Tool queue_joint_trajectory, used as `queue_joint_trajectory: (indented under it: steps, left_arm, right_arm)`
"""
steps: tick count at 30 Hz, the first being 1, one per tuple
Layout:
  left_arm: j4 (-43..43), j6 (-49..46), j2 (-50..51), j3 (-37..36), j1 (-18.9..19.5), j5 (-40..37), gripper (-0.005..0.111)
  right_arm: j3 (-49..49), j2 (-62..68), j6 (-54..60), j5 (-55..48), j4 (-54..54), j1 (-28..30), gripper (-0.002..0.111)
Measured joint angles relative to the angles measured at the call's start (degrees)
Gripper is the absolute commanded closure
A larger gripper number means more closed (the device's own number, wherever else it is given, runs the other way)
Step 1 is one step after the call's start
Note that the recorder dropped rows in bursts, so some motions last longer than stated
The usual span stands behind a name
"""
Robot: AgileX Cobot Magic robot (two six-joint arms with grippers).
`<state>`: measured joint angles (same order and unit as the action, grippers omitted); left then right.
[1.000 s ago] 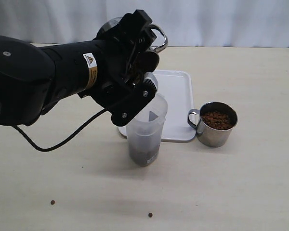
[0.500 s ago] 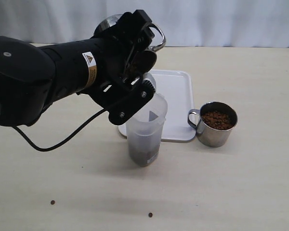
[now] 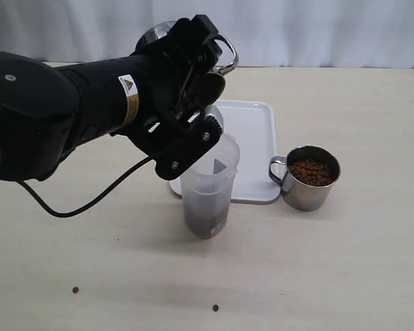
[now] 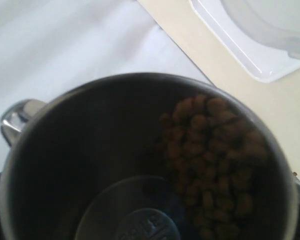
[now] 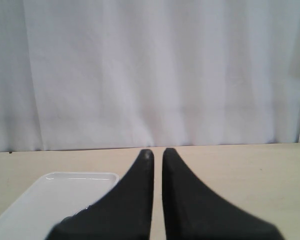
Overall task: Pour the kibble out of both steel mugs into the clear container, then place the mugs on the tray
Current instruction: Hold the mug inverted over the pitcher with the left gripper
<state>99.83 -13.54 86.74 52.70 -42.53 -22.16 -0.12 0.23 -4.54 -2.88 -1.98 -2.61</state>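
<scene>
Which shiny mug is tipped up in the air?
The mug in the left tool, tilted above the clear container. The other mug stands upright on the table, by the tray.

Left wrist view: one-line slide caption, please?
Inside the tipped steel mug, kibble lies piled to one side; white tray beyond.

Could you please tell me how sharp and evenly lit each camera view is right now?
Exterior view: sharp, soft even light, faint shadow beside the clear container. Left wrist view: the held mug fills the frame, its inside dark, the kibble blurred, the tray washed out. Right wrist view: the black jaws lack detail against the bright curtain.
</scene>
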Motion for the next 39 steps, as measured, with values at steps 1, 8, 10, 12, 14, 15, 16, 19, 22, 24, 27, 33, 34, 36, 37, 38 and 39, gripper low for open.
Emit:
queue_joint_trajectory:
  steps: [1, 8, 10, 12, 14, 15, 16, 19, 22, 24, 27, 33, 34, 36, 37, 38, 39]
  left_arm:
    - [0.0, 0.0, 0.0, 0.0, 0.0, 0.4, 0.107]
    - [0.0, -0.1, 0.0, 0.0, 0.0, 1.1, 0.107]
    - [0.0, -0.2, 0.0, 0.0, 0.0, 1.1, 0.107]
    - [0.0, -0.4, 0.0, 0.0, 0.0, 1.2, 0.107]
    - [0.0, -0.9, 0.0, 0.0, 0.0, 1.2, 0.107]
    - [0.0, -1.1, 0.0, 0.0, 0.0, 1.2, 0.107]
    - [0.0, -1.1, 0.0, 0.0, 0.0, 1.2, 0.107]
    - [0.0, -1.2, 0.0, 0.0, 0.0, 1.2, 0.107]
    - [0.0, -1.3, 0.0, 0.0, 0.0, 1.1, 0.107]
    - [0.0, -1.4, 0.0, 0.0, 0.0, 1.1, 0.107]
    - [0.0, -1.5, 0.0, 0.0, 0.0, 1.1, 0.107]
    - [0.0, -1.7, 0.0, 0.0, 0.0, 1.1, 0.107]
    - [0.0, -1.8, 0.0, 0.0, 0.0, 1.1, 0.107]
    - [0.0, -2.3, 0.0, 0.0, 0.0, 0.9, 0.107]
    - [0.1, -2.7, 0.0, 0.0, 0.0, 0.8, 0.107]
    - [0.1, -2.9, 0.0, 0.0, 0.0, 0.8, 0.107]
    - [0.1, -3.2, 0.0, 0.0, 0.0, 0.8, 0.107]
  right_arm:
    - [0.0, 0.0, 0.0, 0.0, 0.0, 0.0, 0.103]
    - [0.0, 0.0, 0.0, 0.0, 0.0, 0.0, 0.103]
    - [0.0, 0.0, 0.0, 0.0, 0.0, 0.0, 0.103]
    - [0.0, 0.0, 0.0, 0.0, 0.0, 0.0, 0.103]
    - [0.0, 0.0, 0.0, 0.0, 0.0, 0.0, 0.103]
    - [0.0, 0.0, 0.0, 0.0, 0.0, 0.0, 0.103]
    - [0.0, 0.0, 0.0, 0.0, 0.0, 0.0, 0.103]
    - [0.0, 0.0, 0.0, 0.0, 0.0, 0.0, 0.103]
    - [0.0, 0.0, 0.0, 0.0, 0.0, 0.0, 0.103]
    - [0.0, 0.0, 0.0, 0.0, 0.0, 0.0, 0.103]
    - [0.0, 0.0, 0.0, 0.0, 0.0, 0.0, 0.103]
    - [0.0, 0.0, 0.0, 0.0, 0.0, 0.0, 0.103]
    - [0.0, 0.0, 0.0, 0.0, 0.0, 0.0, 0.103]
    - [0.0, 0.0, 0.0, 0.0, 0.0, 0.0, 0.103]
    - [0.0, 0.0, 0.0, 0.0, 0.0, 0.0, 0.103]
    - [0.0, 0.0, 0.0, 0.0, 0.0, 0.0, 0.103]
    - [0.0, 0.0, 0.0, 0.0, 0.0, 0.0, 0.103]
